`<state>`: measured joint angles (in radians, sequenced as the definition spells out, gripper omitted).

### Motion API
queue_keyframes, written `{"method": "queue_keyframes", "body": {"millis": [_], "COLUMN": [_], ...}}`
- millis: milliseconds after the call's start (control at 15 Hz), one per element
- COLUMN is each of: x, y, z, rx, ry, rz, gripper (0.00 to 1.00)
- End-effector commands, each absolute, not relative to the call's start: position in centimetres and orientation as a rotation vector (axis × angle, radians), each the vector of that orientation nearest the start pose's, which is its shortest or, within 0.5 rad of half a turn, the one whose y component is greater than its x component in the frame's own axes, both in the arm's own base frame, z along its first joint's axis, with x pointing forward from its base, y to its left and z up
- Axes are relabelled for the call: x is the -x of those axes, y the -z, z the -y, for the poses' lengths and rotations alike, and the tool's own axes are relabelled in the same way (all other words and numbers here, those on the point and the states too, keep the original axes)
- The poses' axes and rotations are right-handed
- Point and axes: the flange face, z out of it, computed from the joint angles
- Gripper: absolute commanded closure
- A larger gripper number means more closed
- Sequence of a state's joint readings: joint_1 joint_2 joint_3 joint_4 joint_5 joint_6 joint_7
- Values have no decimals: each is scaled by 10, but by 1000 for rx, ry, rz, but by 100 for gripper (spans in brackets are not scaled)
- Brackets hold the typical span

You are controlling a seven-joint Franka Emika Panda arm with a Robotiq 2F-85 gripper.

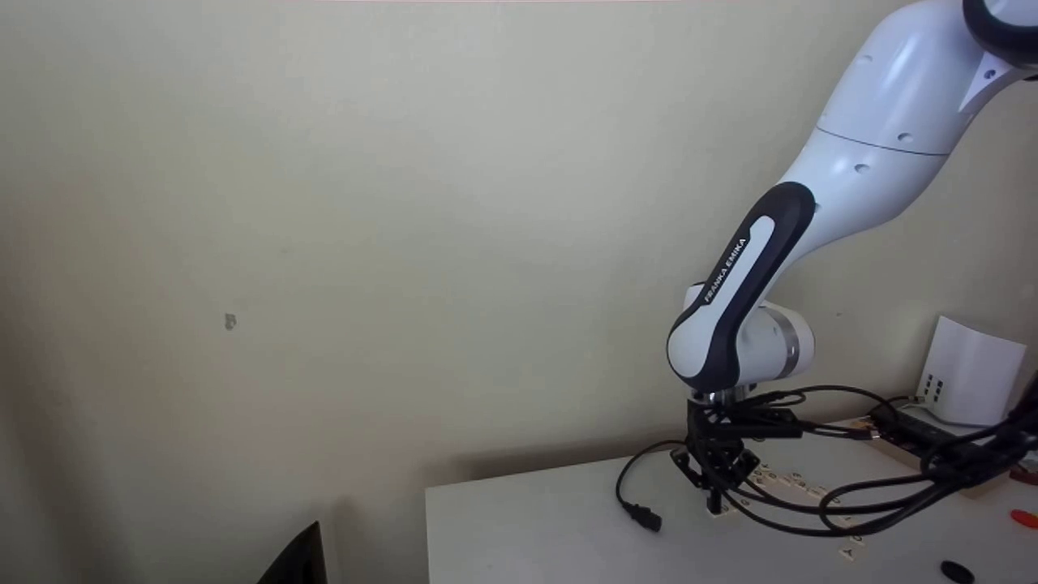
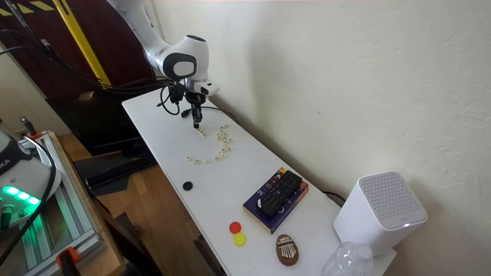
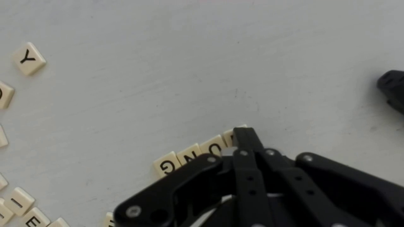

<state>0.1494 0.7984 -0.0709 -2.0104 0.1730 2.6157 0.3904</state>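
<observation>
My gripper [image 3: 246,137] is shut, its two black fingertips pressed together with nothing visible between them. It stands over the end tile [image 3: 228,137] of a short row of cream letter tiles and hides most of it. A G tile [image 3: 166,164], an N tile [image 3: 188,153] and a partly covered tile [image 3: 212,145] make up the rest of the row. In an exterior view the gripper [image 2: 196,125] points straight down at the near end of this row [image 2: 201,133]. It also shows in an exterior view [image 1: 714,504], low at the table. Whether it touches the tile is unclear.
More tiles lie in a curve [image 2: 224,140], with a Y tile [image 3: 29,59] at its end. A black cable plug [image 2: 185,113] lies nearby. A black disc [image 2: 187,186], book [image 2: 251,203], remote [image 2: 280,193], thumb piano [image 2: 287,251] and white box [image 2: 378,214] stand farther along the table.
</observation>
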Motion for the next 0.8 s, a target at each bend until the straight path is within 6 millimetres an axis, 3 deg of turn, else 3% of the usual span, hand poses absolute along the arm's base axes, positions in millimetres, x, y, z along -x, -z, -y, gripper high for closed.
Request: {"method": "queue_keyframes", "body": {"millis": [0,733], "x": [-551,-546], "y": [-24,-36], "z": [-35,-35], "rx": [3100,3105], "ry": [-330,-303], "rz": [-669,-593], "gripper": [100,100]}}
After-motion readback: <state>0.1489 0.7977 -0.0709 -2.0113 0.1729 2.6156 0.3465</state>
